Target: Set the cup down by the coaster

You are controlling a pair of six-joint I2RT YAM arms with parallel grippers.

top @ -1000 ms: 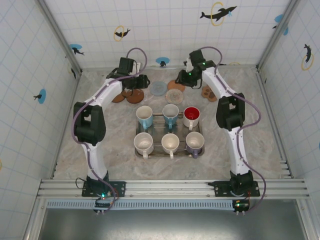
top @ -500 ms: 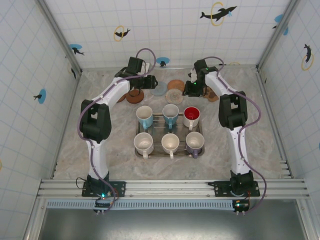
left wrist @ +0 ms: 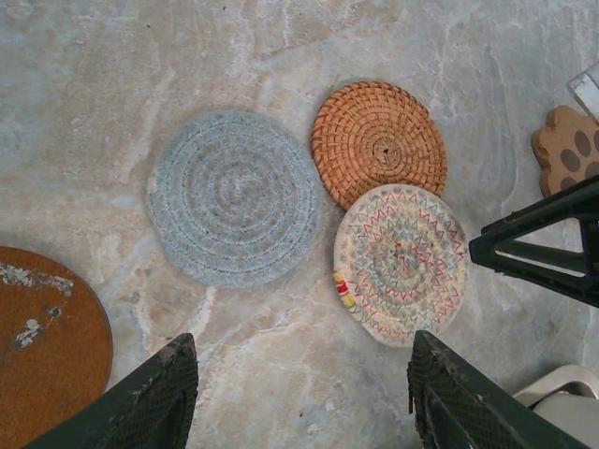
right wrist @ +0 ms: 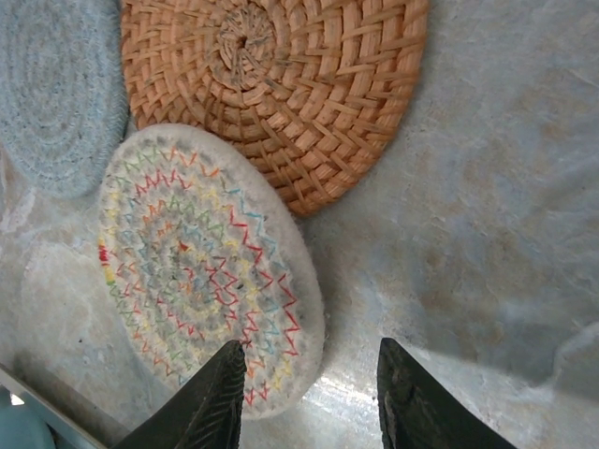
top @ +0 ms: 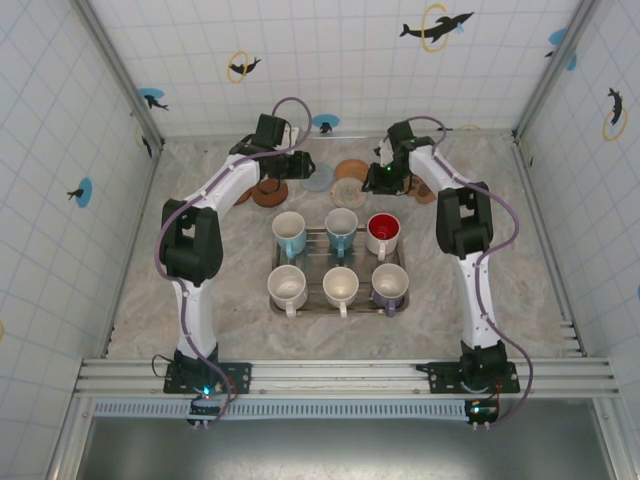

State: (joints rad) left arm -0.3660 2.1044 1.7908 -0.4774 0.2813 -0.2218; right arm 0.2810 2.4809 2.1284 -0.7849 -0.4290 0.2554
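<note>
Several cups stand on a metal tray (top: pixel 314 258) mid-table, among them a red cup (top: pixel 383 233) and a blue one (top: pixel 289 232). Behind the tray lie a grey-blue woven coaster (top: pixel 318 177) (left wrist: pixel 234 198), an orange wicker coaster (top: pixel 351 168) (right wrist: pixel 281 84) and a multicoloured stitched coaster (top: pixel 348 190) (left wrist: pixel 401 262) (right wrist: pixel 197 262). My left gripper (top: pixel 300 165) (left wrist: pixel 304 393) hovers open over bare table just in front of the grey-blue coaster. My right gripper (top: pixel 378 178) (right wrist: pixel 314 393) is open at the multicoloured coaster's right edge. Neither holds anything.
A round brown coaster (top: pixel 270 192) (left wrist: pixel 47 346) lies left of the group and a paw-shaped one (top: pixel 418 187) (left wrist: pixel 569 150) to the right. A pale cup rim (left wrist: pixel 566 402) shows at the left wrist view's lower right. Tiled walls enclose the table on three sides.
The left gripper moved right from the brown coaster toward the grey-blue one. The right gripper came forward and right, to the multicoloured coaster's edge. Both have barely moved in the last half second.
</note>
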